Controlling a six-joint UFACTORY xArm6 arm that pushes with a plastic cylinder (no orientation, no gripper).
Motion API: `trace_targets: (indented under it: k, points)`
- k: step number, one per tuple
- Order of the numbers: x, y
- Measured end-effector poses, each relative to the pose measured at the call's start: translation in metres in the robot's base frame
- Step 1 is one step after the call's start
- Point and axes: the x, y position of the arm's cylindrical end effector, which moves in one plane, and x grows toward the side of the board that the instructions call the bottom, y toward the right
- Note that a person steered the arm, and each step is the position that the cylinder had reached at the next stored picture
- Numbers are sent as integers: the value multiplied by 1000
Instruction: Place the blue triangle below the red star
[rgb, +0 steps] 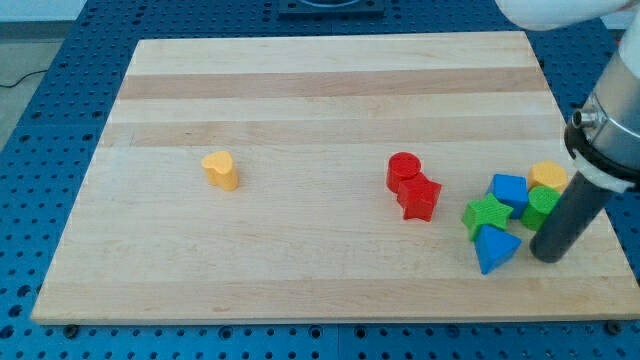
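Desk (300, 90) of pale wood is seen bearing the blocks. No hand is fitted — only my tip (548, 255), set just right of the blue triangle (495, 247), which lies well right of the red star (420, 198) — slightly lower.

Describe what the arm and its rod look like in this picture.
Only the arm's lower end shows, at the view's right edge. A white rounded housing sits in the top corner, above a pale grey cylindrical body ending in a dark collar with a small bolt. Below it hangs a smooth, straight black rod; my tip is blunt and round. No cables or markings are visible.
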Motion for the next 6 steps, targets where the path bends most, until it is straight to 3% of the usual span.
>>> trace_targets:
  k: [4,6]
  points:
    - [3,-116]
    - [-1,-76]
